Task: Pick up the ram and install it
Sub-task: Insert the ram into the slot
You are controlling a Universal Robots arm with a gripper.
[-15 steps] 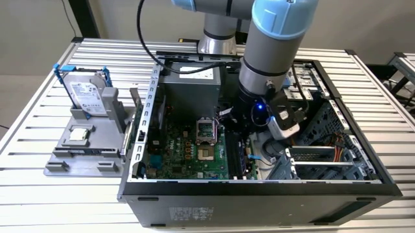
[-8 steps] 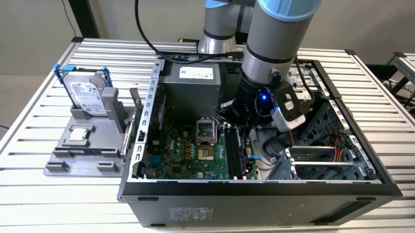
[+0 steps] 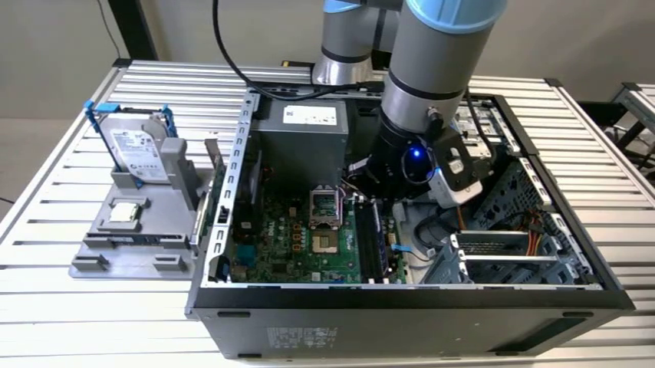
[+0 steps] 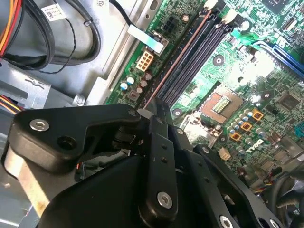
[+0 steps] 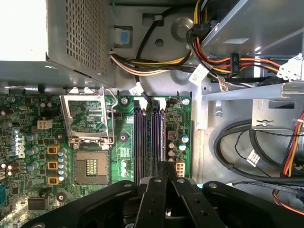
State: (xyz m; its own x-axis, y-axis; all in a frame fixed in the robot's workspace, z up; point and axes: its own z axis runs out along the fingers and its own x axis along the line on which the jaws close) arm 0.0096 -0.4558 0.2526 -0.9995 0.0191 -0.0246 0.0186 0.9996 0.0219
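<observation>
In the second wrist view the gripper [image 4: 151,113] has its fingers pressed close together on a thin object. I judge this to be the ram [image 4: 175,61], seen from its upper edge. It goes straight away from the fingertips, and its long axis lies along the memory slots [image 4: 199,52], parallel to them. It seems to stand over the slot on the side of the case wall. I cannot tell if it is already seated in the slot or only resting on it.

In the first wrist view the gripper [image 5: 166,165] is above about the middle of the memory slots [image 5: 148,137]. The motherboard [image 5: 126,118] under them is flat, and the room is narrow. The open processor socket [image 5: 90,166] is just beside the slots on one side. On the other side is the metal wall, and behind it lie black cables [image 5: 247,147]. The power supply [image 5: 80,33] is at the far end of the slots.

In the exterior view the arm reaches down into the open computer case [image 3: 409,295], which lies on a slatted table [image 3: 61,322]. A grey tray [image 3: 123,253] with a hard drive [image 3: 138,146] stands well apart, toward the exterior view's left.
</observation>
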